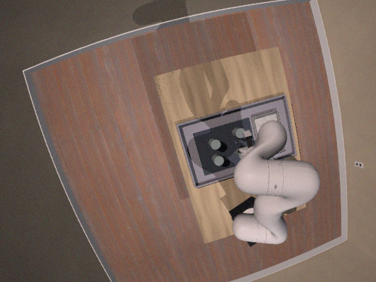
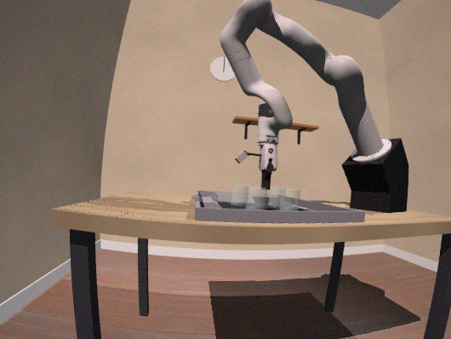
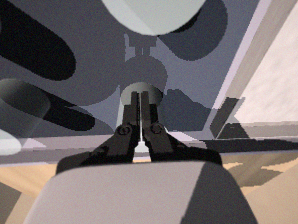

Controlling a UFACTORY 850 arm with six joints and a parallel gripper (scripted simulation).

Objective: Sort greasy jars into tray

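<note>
at pic left in the top view, the upper jar (image 1: 215, 144) (image 2: 255, 198) and lower jar (image 1: 218, 160) (image 2: 292, 198) (image 3: 31, 106) stood mouth down on the mat (image 1: 203, 150) (image 3: 95, 30), apart. right of them, nr the mat's upper right, was the tray-side jar (image 1: 239, 133) (image 2: 239, 196) (image 3: 155, 16), also on the mat. just below it in frame was the gripper (image 1: 242, 152) (image 2: 265, 186) (image 3: 140, 102), fingers closed on nothing, tips over or against the fourth jar (image 3: 155, 91); contact couldn't be told. far right sat the tray (image 1: 252, 125) (image 2: 208, 201) (image 3: 260, 60), w/ no jar seen in its visible part, partly hidden by the arm.

step in hand looked like a push test. best done low on the jar wall, slow & straight, same height/speed for each, w/ room to slide; a high push might tip a clean one. grease didn't show, so slide dist. had to decide. for any lift after, a firm, centred grip would've been needed, esp. if slippery.
</note>
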